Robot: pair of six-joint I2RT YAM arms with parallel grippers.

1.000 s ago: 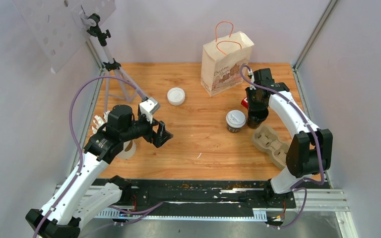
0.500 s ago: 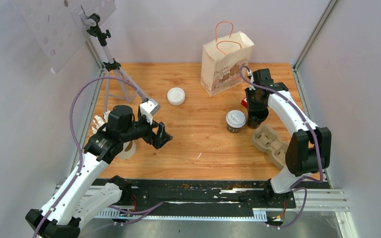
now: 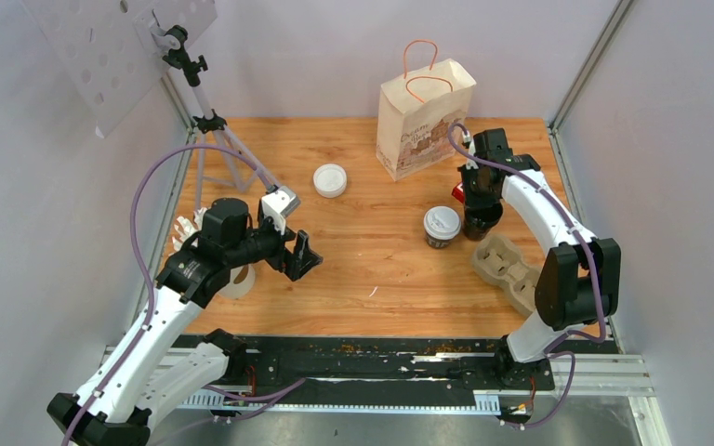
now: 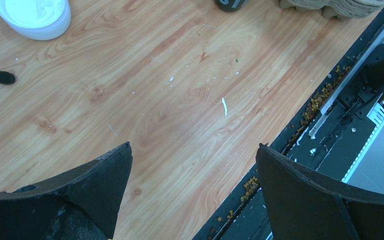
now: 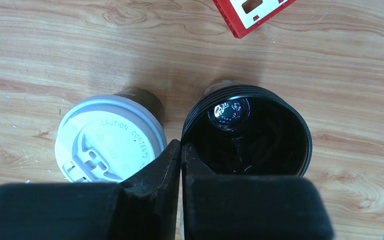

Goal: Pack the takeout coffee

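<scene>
One takeout coffee with a white sip lid [image 3: 442, 223] [image 5: 110, 140] stands upright right of the table's middle. Beside it on the right stands a dark cup [image 5: 252, 130] with no lid and a glossy black inside. My right gripper [image 3: 479, 212] [image 5: 180, 145] reaches down from above and is shut on that cup's left rim, one finger inside the cup and one outside. My left gripper [image 3: 305, 255] [image 4: 194, 150] hovers wide open over bare wood at the left, holding nothing.
A paper bag [image 3: 423, 121] with orange handles stands at the back. A pulp cup carrier [image 3: 509, 269] lies near the right arm. A loose white lid [image 3: 330, 179] [image 4: 32, 17], a red card [image 5: 252, 12], a pale roll of tape and a tripod [image 3: 206, 130] are also there.
The right gripper's jaws have closed tighter onto the dark cup's rim. Both arms have stayed almost where they were.
</scene>
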